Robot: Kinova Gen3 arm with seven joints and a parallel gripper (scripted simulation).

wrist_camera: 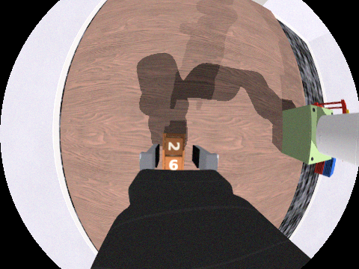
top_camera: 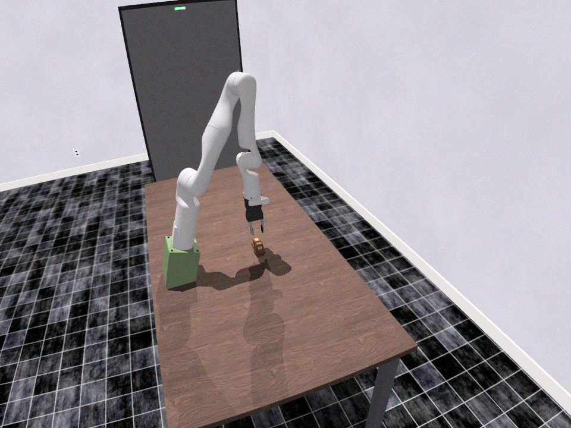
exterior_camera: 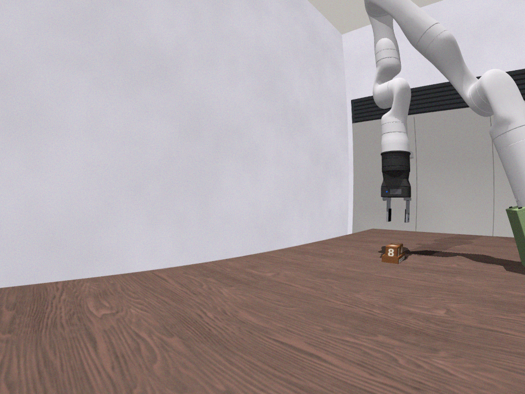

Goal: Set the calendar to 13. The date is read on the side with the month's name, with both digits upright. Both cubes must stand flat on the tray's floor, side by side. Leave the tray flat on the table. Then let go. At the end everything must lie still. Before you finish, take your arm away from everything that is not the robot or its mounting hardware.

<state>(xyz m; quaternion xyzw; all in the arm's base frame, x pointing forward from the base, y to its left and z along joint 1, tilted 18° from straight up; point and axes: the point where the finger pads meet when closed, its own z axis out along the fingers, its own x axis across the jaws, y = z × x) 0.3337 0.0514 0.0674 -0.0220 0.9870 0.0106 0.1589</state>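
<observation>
the gripper point(exterior_camera: 396, 216) hangs straight above the calendar point(exterior_camera: 392, 253), pointing down, with clear air between its fingertips and the cubes. its fingers point(exterior_camera: 387, 214) stand wide apart and hold nothing. in the wrist view the two cubes sit in the gap between the two grey fingers, lined up one behind the other along that gap, so each finger flanks a side of the pair.

the calendar rests on the wooden table point(top_camera: 285, 331), near the middle of its width and a little way from the green pedestal point(top_camera: 180, 267) that carries the arm point(top_camera: 221, 119). the arm's shadow falls across the table just beyond it.

the calendar is small and orange-brown: two cubes side by side in a low tray point(exterior_camera: 392, 260) of the same colour. from above, the nearer cube point(wrist_camera: 173, 164) shows a white 6 on its top face and the farther cube point(wrist_camera: 175, 146) shows a white 2. in the exterior view a side face shows a white 8 (the face next to it is too small to read). the month's name cannot be made out in any view.
</observation>
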